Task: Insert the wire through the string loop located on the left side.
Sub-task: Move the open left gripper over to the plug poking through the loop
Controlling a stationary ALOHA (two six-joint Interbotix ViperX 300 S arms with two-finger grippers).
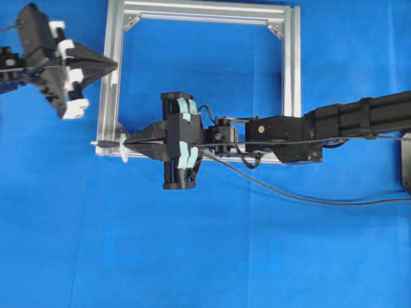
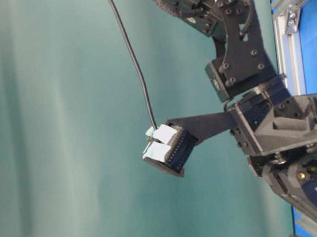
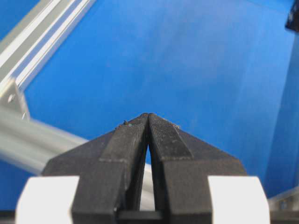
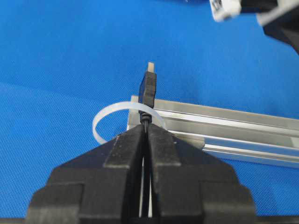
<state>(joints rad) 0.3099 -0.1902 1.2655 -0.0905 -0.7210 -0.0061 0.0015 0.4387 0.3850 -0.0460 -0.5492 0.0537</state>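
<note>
The wire (image 1: pixel 293 195) is a thin black cable trailing off to the right from my right gripper (image 1: pixel 127 144), which is shut on it just behind the plug. In the right wrist view the black plug (image 4: pixel 148 86) with its silvery tip sticks out past the right gripper (image 4: pixel 145 127) and crosses the far band of the white string loop (image 4: pixel 100 123). I cannot tell whether the plug passes through the loop. The string loop (image 1: pixel 125 152) sits at the frame's lower left corner. My left gripper (image 1: pixel 113 65) (image 3: pixel 148 115) is shut and empty, beside the frame's left bar.
The square silver aluminium frame (image 1: pixel 291 62) lies on the blue cloth, and the right arm reaches across its lower bar. A frame bar (image 4: pixel 224 123) runs right of the loop. Part of the left gripper's body (image 4: pixel 280 18) shows at the top right of the right wrist view.
</note>
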